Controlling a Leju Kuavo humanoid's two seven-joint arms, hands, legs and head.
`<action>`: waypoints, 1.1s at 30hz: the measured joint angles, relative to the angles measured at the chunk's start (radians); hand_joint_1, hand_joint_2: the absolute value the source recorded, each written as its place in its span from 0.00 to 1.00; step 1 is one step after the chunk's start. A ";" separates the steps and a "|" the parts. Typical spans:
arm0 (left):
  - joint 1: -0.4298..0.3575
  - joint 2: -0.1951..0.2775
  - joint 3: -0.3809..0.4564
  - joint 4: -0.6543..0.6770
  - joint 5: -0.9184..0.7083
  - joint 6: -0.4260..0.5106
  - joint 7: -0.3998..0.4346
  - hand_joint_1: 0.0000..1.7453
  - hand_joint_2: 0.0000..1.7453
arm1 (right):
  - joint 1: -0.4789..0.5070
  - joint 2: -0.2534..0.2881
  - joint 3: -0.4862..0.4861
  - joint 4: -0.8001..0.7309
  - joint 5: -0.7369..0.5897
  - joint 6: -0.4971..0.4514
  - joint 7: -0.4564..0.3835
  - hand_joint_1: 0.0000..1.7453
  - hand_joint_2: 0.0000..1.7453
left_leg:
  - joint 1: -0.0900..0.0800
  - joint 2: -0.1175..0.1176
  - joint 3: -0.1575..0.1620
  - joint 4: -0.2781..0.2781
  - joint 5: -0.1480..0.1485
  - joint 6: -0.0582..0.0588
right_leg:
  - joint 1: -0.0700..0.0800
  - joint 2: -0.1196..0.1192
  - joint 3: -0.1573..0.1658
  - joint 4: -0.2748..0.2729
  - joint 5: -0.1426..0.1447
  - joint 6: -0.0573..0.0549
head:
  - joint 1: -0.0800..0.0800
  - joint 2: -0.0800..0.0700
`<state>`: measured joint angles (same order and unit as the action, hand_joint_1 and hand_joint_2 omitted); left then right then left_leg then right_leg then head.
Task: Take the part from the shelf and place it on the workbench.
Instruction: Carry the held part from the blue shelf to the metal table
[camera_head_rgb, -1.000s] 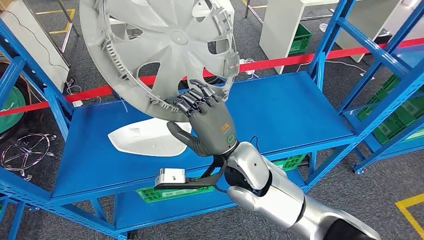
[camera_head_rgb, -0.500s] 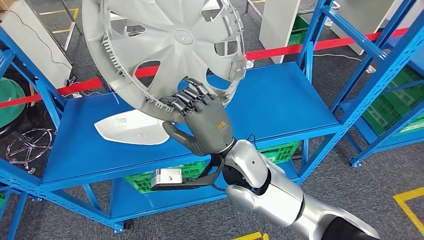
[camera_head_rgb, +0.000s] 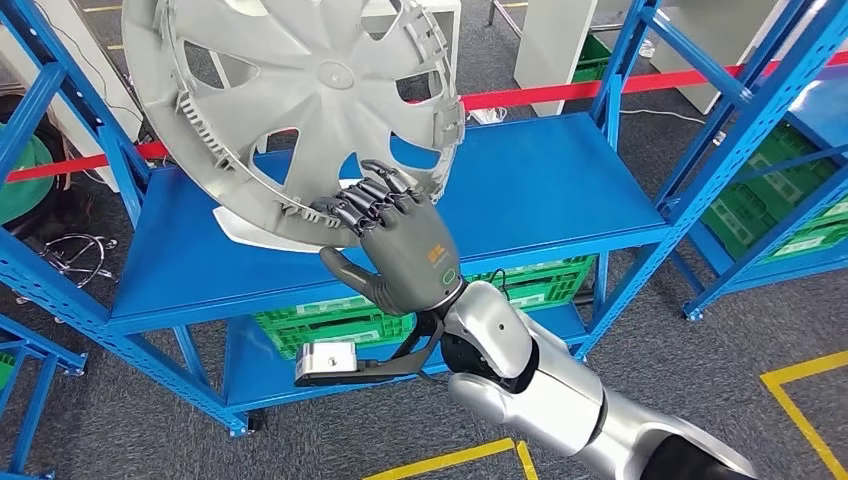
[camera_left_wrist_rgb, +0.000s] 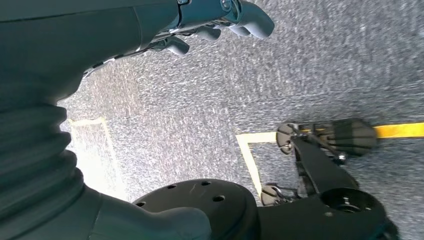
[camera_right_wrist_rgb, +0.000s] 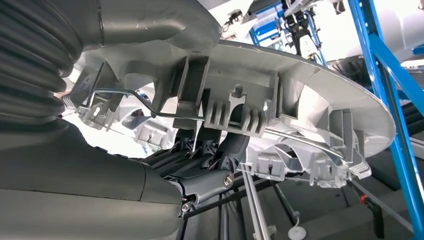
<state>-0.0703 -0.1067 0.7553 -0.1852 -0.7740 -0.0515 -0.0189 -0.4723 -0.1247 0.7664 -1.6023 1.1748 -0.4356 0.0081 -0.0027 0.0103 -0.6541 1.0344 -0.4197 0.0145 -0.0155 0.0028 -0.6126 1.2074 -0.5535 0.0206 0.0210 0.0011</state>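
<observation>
The right hand (camera_head_rgb: 400, 250) has the part, a big silver wheel cover (camera_head_rgb: 290, 110), by its lower rim: fingers hooked over the inner edge, thumb underneath, so the grip is clamped on the rim alone. The cover is lifted clear of the blue shelf (camera_head_rgb: 540, 190) and tilted, its ribbed back side turned towards the robot. In the right wrist view the dark fingers (camera_right_wrist_rgb: 220, 150) sit tucked among the clips and the wire ring on the back of the cover (camera_right_wrist_rgb: 300, 100). A white part (camera_head_rgb: 232, 225) lies on the shelf deck just behind the cover's lower edge; I can't tell whether the two touch.

The left hand (camera_left_wrist_rgb: 215, 22) hangs low over grey carpet, fingers held out open and nothing in them.

To my eye the pick is done and the carrying step is in hand. No worktop that I can be sure of is in sight, so the next move calls for a turn away from the rack while the cover is kept level enough not to swing. That wide disc, held at one edge, will lever hard against the fingers, and it sits near the blue upright (camera_head_rgb: 70, 90) on the robot's left, so it wants backing out carefully before any turn
</observation>
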 joint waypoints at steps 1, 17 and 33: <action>0.000 -0.001 0.000 0.000 -0.002 0.000 -0.001 0.00 1.00 | -0.001 0.000 0.000 0.000 0.001 0.001 0.002 1.00 1.00 | -0.001 0.000 -0.013 0.007 0.007 -0.004 | 0.002 -0.001 0.048 -0.067 0.001 -0.004 | 0.000 0.000; -0.005 -0.001 0.000 -0.002 -0.011 -0.003 -0.003 0.00 1.00 | 0.002 -0.002 -0.003 0.001 0.016 -0.001 0.016 1.00 1.00 | 0.020 -0.012 0.108 0.073 -0.102 -0.068 | 0.000 -0.003 -0.046 -0.161 0.127 -0.032 | -0.001 0.000; -0.001 -0.004 0.000 -0.003 -0.016 -0.004 -0.004 0.00 1.00 | 0.008 -0.001 -0.005 0.025 0.016 -0.003 0.013 1.00 1.00 | -0.008 -0.005 -0.023 0.008 0.023 -0.004 | 0.020 -0.004 0.089 -0.131 0.004 -0.027 | 0.003 0.000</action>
<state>-0.0713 -0.1104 0.7557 -0.1883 -0.7901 -0.0557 -0.0227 -0.4647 -0.1253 0.7614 -1.5778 1.1910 -0.4386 0.0213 -0.0104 0.0049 -0.6772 1.0426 -0.3966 0.0110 0.0042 -0.0009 -0.5236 1.0767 -0.5497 -0.0061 0.0243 0.0011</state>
